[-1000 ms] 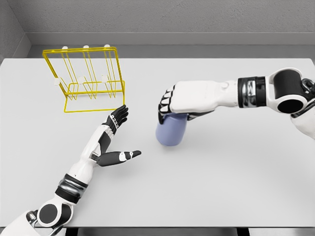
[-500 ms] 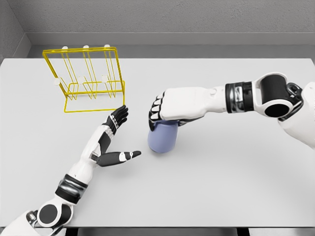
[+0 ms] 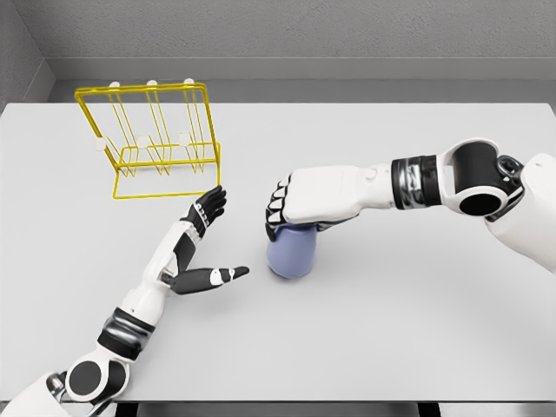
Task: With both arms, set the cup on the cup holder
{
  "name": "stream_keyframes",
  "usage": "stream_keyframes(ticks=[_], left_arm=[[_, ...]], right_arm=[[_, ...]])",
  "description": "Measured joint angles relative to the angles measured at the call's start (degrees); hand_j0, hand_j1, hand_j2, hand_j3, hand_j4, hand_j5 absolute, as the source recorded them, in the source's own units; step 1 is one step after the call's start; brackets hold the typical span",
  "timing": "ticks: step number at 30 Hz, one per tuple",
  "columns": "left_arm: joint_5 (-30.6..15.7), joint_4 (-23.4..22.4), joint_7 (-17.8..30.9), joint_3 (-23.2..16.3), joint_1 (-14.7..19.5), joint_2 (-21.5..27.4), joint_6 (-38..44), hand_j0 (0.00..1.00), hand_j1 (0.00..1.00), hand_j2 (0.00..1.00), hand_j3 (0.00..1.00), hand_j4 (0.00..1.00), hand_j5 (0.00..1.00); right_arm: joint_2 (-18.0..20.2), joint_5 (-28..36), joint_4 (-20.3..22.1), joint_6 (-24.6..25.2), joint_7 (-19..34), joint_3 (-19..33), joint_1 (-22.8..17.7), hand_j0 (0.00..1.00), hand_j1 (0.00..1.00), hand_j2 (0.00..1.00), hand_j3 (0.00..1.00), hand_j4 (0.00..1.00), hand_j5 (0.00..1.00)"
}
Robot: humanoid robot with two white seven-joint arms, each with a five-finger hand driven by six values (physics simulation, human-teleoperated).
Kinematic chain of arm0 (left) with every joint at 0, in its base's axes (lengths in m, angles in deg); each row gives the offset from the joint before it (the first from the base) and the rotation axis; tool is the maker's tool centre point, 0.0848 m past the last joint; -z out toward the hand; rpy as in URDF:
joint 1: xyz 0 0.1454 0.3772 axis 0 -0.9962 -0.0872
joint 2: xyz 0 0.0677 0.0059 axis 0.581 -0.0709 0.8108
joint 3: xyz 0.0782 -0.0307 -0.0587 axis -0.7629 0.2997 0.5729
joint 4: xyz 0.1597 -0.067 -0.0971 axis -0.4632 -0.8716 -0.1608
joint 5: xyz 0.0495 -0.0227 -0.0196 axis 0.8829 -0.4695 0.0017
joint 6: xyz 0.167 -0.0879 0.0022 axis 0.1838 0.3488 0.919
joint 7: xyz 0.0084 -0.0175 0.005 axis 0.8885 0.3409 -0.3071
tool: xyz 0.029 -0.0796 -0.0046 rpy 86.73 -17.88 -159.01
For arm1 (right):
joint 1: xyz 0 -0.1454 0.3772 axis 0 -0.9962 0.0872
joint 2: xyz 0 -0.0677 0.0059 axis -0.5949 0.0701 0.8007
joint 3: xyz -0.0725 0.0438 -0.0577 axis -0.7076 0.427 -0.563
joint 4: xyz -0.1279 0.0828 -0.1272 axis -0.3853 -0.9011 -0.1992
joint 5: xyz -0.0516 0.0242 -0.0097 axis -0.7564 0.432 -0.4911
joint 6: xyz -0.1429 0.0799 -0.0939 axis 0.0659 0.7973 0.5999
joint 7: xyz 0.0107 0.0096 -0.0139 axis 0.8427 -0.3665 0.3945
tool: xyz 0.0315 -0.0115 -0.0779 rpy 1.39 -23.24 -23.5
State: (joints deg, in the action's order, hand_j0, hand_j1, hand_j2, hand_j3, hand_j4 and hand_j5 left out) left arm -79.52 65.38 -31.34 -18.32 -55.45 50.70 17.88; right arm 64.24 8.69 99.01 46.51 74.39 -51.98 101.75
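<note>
Right arm comes in from the right edge, elbow bent, forearm running pretty much level toward the middle. The right hand (image 3: 300, 198) is palm-down with its fingers (image 3: 278, 207) curled over and wrapped around the top of the cup (image 3: 291, 252). Left arm reaches up from the lower left corner, forearm angled up and to the right. Left hand (image 3: 198, 239) is flat and loose, fingers straight, thumb sticking out to the right, holding nothing.
</note>
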Motion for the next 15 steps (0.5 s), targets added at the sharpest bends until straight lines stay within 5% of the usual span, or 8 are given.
stream_keyframes(ticks=[15], left_arm=[[0.00, 0.00, 0.00, 0.00, 0.00, 0.00, 0.00, 1.00, 1.00, 1.00, 1.00, 1.00, 1.00]], right_arm=[[-0.07, -1.02, -0.40, 0.01, 0.00, -0.04, -0.62, 0.63, 0.63, 0.63, 0.63, 0.63, 0.63]])
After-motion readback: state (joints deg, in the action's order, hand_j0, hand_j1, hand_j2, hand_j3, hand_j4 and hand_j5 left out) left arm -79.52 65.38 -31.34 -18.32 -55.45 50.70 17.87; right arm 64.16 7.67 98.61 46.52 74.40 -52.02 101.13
